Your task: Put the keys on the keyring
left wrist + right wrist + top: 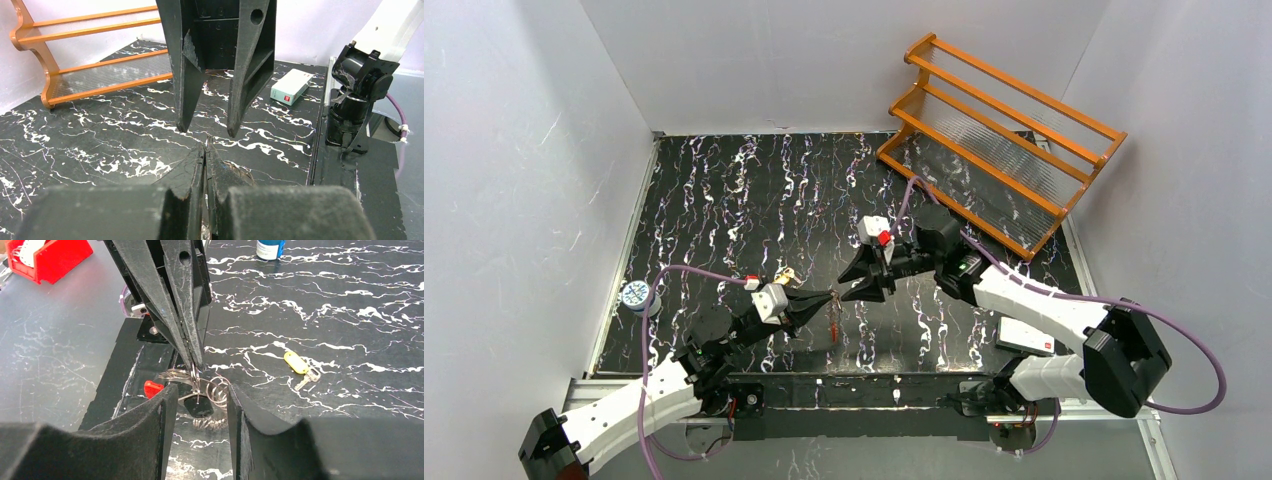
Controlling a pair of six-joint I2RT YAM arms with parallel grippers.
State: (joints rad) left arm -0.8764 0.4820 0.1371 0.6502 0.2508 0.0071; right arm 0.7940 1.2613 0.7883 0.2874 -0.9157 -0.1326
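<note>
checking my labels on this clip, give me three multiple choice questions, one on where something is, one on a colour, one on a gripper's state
1. The yellow-tagged key lies:
a) in a red bin
b) on the table
c) on a box

2. The rack is:
a) orange
b) blue
c) green

3. The right gripper is:
a) shut on a key
b) shut, empty
c) open

Answers: 1 b, it rests flat on the marbled top; 2 a, its rails are orange; 3 c, its fingers stand apart.
</note>
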